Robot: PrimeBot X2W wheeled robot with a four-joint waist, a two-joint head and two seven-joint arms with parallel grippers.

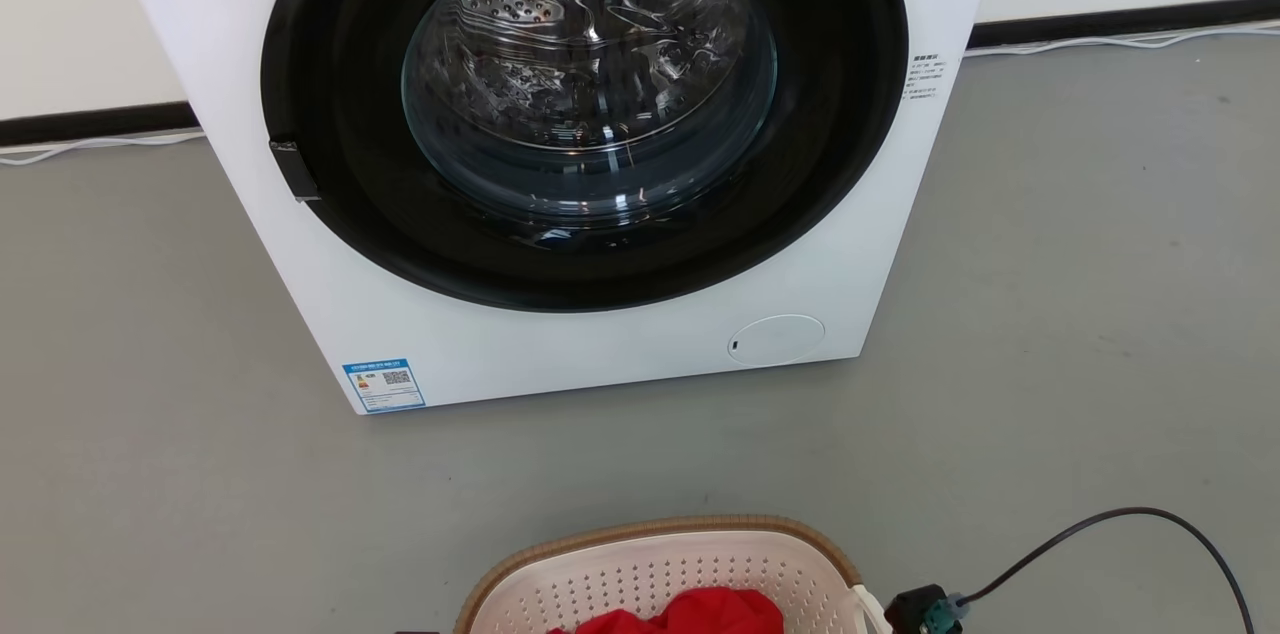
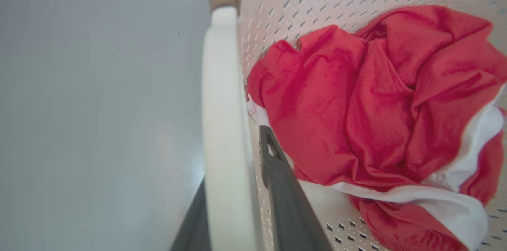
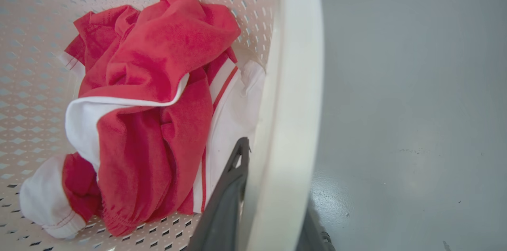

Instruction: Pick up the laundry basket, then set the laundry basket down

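Observation:
The laundry basket (image 1: 640, 564) sits at the bottom middle of the head view, cream-white and perforated with a brown woven rim (image 1: 700, 522). A crumpled red and white garment (image 2: 376, 100) lies inside it. In the left wrist view my left gripper (image 2: 233, 164) is shut on one white loop handle (image 2: 222, 124), one dark finger (image 2: 281, 187) inside the basket and one outside. In the right wrist view my right gripper (image 3: 277, 179) grips the other white handle (image 3: 289, 104) the same way, its inner finger (image 3: 225, 195) beside the garment (image 3: 150, 104). Whether the basket touches the floor is unclear.
A white front-loading washing machine (image 1: 600, 354) with its round glass door (image 1: 590, 84) shut stands just beyond the basket on the grey floor (image 1: 1050, 314). A black cable (image 1: 1120, 519) curves over the floor at the lower right. White cables run along the wall's dark skirting.

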